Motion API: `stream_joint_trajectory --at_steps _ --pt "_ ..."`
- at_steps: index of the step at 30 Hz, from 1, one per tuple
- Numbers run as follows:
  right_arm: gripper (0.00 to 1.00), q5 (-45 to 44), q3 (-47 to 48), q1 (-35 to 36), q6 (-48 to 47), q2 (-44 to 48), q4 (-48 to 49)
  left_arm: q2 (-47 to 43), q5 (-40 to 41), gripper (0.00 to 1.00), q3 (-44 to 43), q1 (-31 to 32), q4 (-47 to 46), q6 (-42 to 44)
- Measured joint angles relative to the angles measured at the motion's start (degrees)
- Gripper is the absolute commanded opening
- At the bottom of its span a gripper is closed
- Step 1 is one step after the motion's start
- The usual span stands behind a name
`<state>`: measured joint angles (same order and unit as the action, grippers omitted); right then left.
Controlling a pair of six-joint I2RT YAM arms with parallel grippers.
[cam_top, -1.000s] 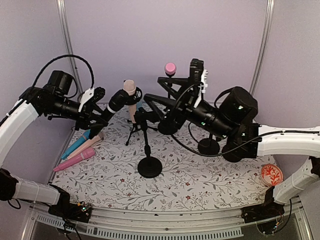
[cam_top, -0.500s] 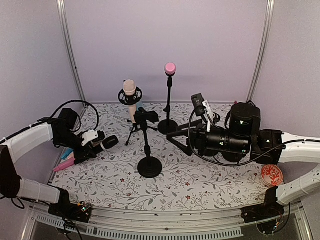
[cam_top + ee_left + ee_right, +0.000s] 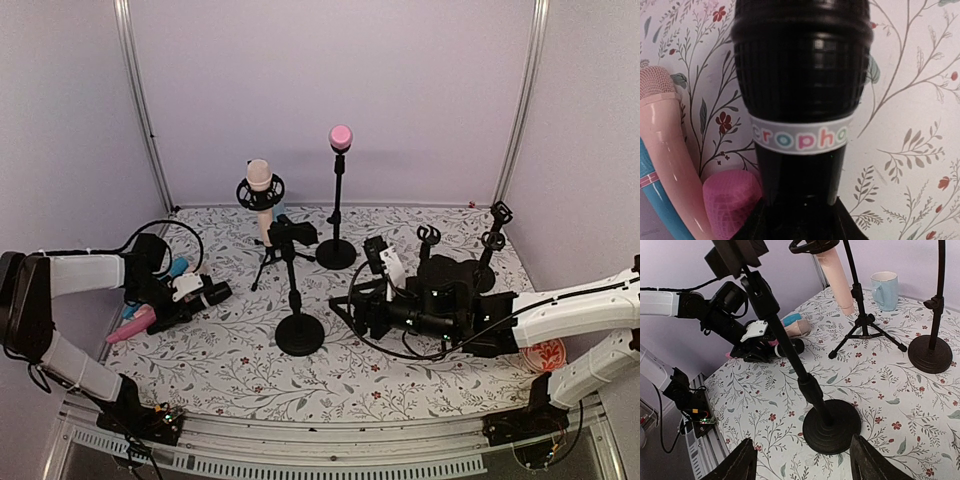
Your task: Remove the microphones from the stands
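The left gripper (image 3: 186, 296) holds the black microphone (image 3: 214, 293) low, left of the stand (image 3: 299, 334), head toward it; the right gripper (image 3: 802, 440) is partly open, empty.

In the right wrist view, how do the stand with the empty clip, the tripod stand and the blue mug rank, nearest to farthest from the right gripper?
1. stand with the empty clip: its base is just ahead of the right gripper.
2. tripod stand: further back, centre.
3. blue mug: at the back, right.

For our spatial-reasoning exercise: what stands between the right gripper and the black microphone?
The round-base stand; the right wrist view shows it before the black microphone.
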<state>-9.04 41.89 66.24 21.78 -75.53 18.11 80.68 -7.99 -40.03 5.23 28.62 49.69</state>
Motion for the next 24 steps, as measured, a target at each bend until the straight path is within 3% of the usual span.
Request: stream_joint_trajectory --at_steps 5,13,20,24 --pt "0.66 -1.46 -0.09 0.0 -0.87 -7.69 7.28 0.57 1.22 0.54 1.4 0.0 -2.34 -1.07" --pt "0.65 -1.44 3.89 0.0 -5.86 -20.7 16.85 0.57 -0.04 0.6 1.66 -0.04 -3.28 -2.51" --pt "0.59 -1.6 8.59 0.02 -9.68 -27.85 22.29 -0.55 -3.82 0.98 -1.29 -0.07 0.63 -4.57" --pt "0.52 -2.54 10.69 0.09 -11.72 -30.29 24.0 -3.43 -7.87 0.99 -6.51 -0.04 4.87 -5.7"
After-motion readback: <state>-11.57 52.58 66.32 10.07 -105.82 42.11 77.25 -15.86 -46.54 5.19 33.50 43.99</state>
